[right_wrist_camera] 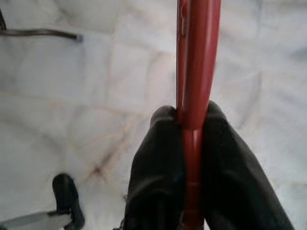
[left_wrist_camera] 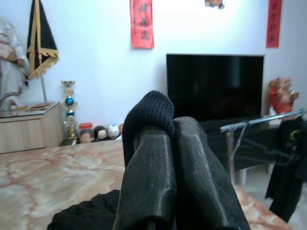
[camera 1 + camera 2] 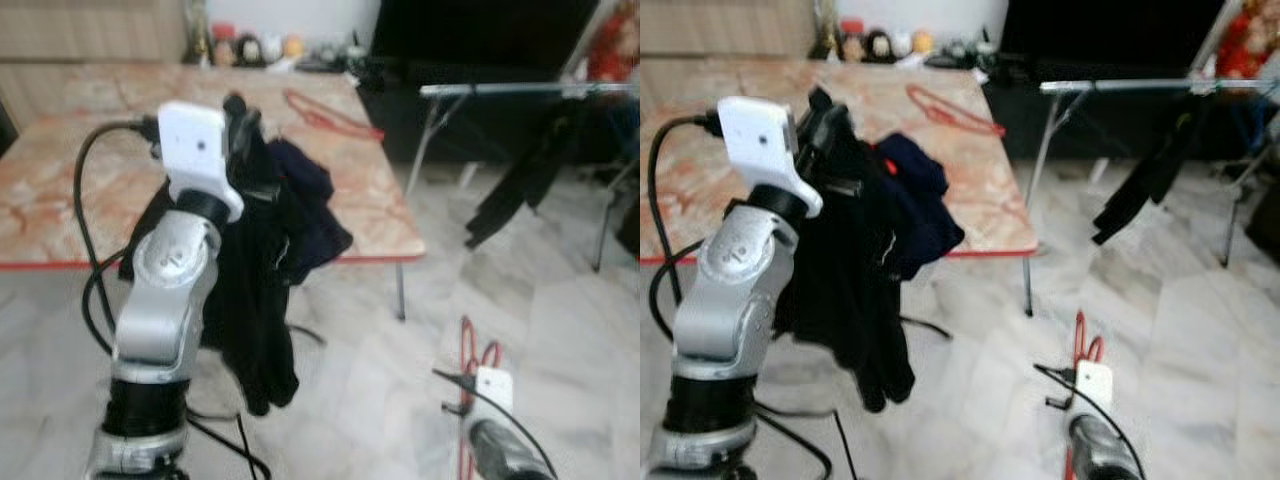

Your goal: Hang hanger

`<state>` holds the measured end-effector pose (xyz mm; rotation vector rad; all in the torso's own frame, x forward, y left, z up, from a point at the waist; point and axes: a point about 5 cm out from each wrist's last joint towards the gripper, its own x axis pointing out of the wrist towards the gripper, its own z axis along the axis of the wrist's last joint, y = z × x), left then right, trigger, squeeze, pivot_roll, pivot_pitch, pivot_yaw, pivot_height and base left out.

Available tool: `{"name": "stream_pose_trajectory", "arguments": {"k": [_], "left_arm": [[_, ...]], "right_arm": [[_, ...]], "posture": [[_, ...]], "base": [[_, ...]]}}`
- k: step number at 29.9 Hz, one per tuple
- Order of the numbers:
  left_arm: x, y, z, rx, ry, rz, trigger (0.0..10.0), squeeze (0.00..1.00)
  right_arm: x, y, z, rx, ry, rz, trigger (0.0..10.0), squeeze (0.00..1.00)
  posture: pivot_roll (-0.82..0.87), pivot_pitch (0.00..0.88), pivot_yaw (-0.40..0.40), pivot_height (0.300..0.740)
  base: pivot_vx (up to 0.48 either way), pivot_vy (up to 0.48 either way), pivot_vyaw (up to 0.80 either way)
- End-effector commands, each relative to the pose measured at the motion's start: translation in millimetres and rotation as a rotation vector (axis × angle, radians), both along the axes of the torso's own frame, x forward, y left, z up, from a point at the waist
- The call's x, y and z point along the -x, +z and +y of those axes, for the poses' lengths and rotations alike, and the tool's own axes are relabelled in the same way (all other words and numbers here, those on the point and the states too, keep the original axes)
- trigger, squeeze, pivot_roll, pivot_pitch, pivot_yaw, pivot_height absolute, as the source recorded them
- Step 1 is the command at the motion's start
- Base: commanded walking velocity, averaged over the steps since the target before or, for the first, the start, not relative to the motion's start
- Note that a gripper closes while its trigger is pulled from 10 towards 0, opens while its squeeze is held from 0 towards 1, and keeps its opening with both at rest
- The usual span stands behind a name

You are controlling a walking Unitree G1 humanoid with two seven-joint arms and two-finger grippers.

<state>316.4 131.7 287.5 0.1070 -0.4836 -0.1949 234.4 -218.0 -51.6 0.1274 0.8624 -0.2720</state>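
Observation:
My left gripper (image 2: pixel 172 125) is raised over the table, shut on a black garment (image 3: pixel 250 300) that hangs down from it past the table's edge; a fold of the knit fabric (image 2: pixel 148 108) drapes over one finger. My right gripper (image 1: pixel 187 117) is low at the right, above the floor, and shut on the shaft of a red hanger (image 1: pixel 197 52). The hanger (image 3: pixel 478 355) sticks forward from that wrist. A metal drying rack rail (image 3: pixel 520 88) stands to the right, beyond the table.
A marble-patterned table (image 3: pixel 60 200) with a red edge carries a dark navy garment (image 3: pixel 315 205) and a second red hanger (image 3: pixel 325 115). Black clothing (image 3: pixel 520 180) hangs from the rack. A black TV (image 3: pixel 480 40) stands behind. Cables (image 3: pixel 230 440) lie on the tiled floor.

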Motion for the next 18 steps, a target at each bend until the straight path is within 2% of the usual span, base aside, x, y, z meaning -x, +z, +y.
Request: {"name": "stream_pose_trajectory", "arguments": {"k": [1, 9, 18], "left_arm": [[-1.5, 18, -8.0, -0.021, -0.025, -0.07, 10.0, 0.0], [-20.1, 46, -7.4, -0.065, -0.026, -0.128, 10.0, 0.0], [-33.3, 56, -1.6, -0.081, -0.005, -0.136, 10.0, 0.0]], "right_arm": [[-1.4, 3, -7.2, 0.016, -0.017, -0.005, 10.0, 0.0], [-0.8, 2, -5.9, 0.013, -0.022, -0.002, 10.0, 0.0], [-0.8, 2, -6.0, 0.011, -0.029, -0.003, 10.0, 0.0]], "posture": [[0.18, 0.0, -0.11, 0.74], [0.19, 0.0, -0.103, 0.74], [0.18, 0.0, -0.094, 0.74]], "base": [[0.349, 0.0, 0.0], [0.364, 0.0, 0.0], [0.438, 0.0, 0.0]]}}
